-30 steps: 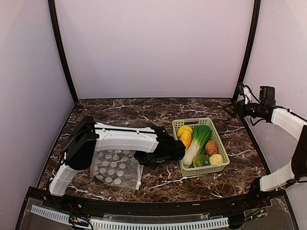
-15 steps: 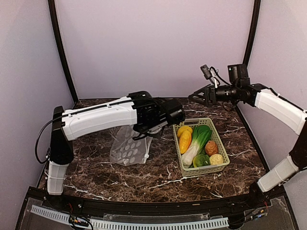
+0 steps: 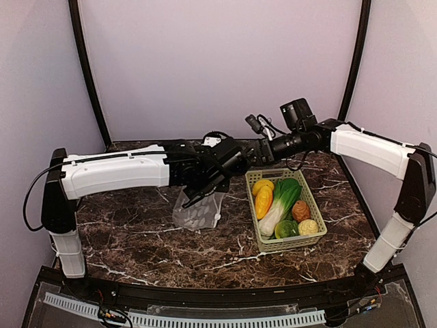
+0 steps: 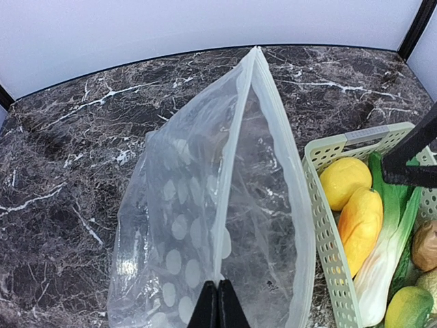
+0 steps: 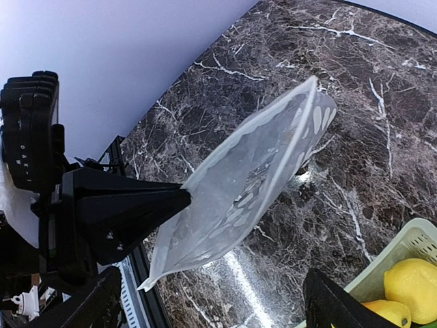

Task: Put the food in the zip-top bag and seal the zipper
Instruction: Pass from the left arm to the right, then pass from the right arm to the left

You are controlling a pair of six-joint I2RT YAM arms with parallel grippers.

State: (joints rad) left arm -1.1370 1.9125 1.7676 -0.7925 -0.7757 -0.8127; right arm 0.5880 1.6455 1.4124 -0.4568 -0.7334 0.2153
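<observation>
Left fingers [image 4: 203, 313] are pressed together on one lip of the polka-dot zip-top bag [image 4: 198, 205]. The bag hangs from them over the marble table [image 3: 136, 232], just left of the light green mesh basket [image 3: 311, 205], and its mouth gapes a little. Right fingers [image 5: 338, 304] stand wide apart with nothing between them, close to the left wrist near the basket's far left corner. All the toy food lies in the basket: yellow lemons [image 3: 263, 195], a white-green leafy vegetable [image 3: 281, 201], a brown piece [image 3: 300, 210], a green fruit [image 3: 286, 229] and a pale bumpy one [image 3: 308, 227].
</observation>
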